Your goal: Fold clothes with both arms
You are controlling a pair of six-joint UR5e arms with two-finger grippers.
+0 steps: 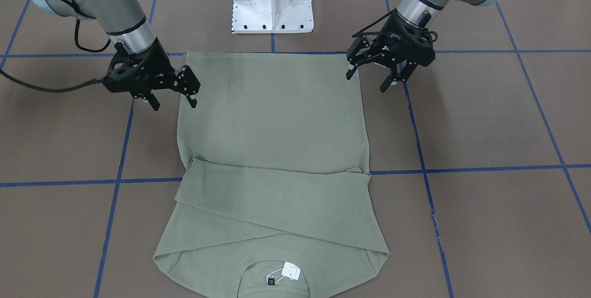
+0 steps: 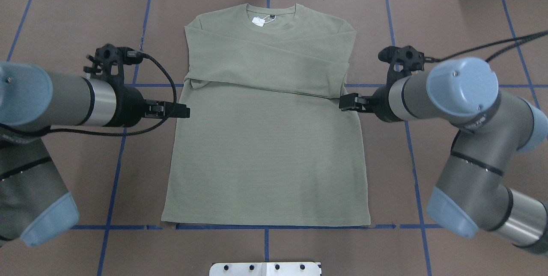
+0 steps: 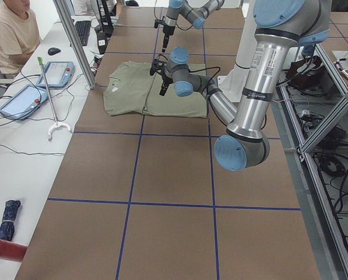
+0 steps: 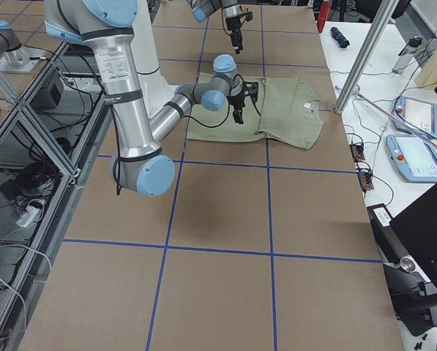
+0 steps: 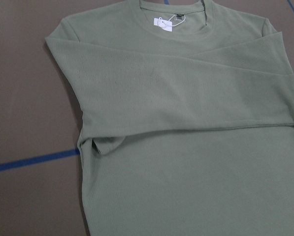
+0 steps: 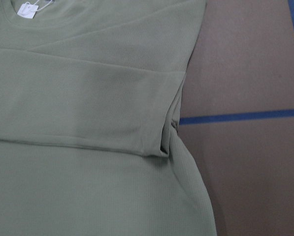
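Note:
The sage-green shirt (image 2: 265, 156) lies flat on the brown table, neck away from the robot. Both sleeves are folded across the chest, and the white tag (image 2: 258, 20) shows at the neckline. It also shows in the front-facing view (image 1: 272, 118) and in both wrist views (image 5: 186, 147) (image 6: 87, 147). My left gripper (image 2: 180, 111) (image 1: 367, 82) is open and empty, and hovers at the shirt's left side edge. My right gripper (image 2: 346, 102) (image 1: 174, 102) is open and empty at the right side edge. Neither wrist view shows any fingers.
The white pedestal base (image 1: 272, 2) stands at the robot's side of the table, near the shirt's hem. Blue tape lines (image 2: 120, 152) cross the brown surface. In the exterior left view an operator (image 3: 10, 35) sits at a desk with tablets beside the table, past a metal post (image 3: 74, 41).

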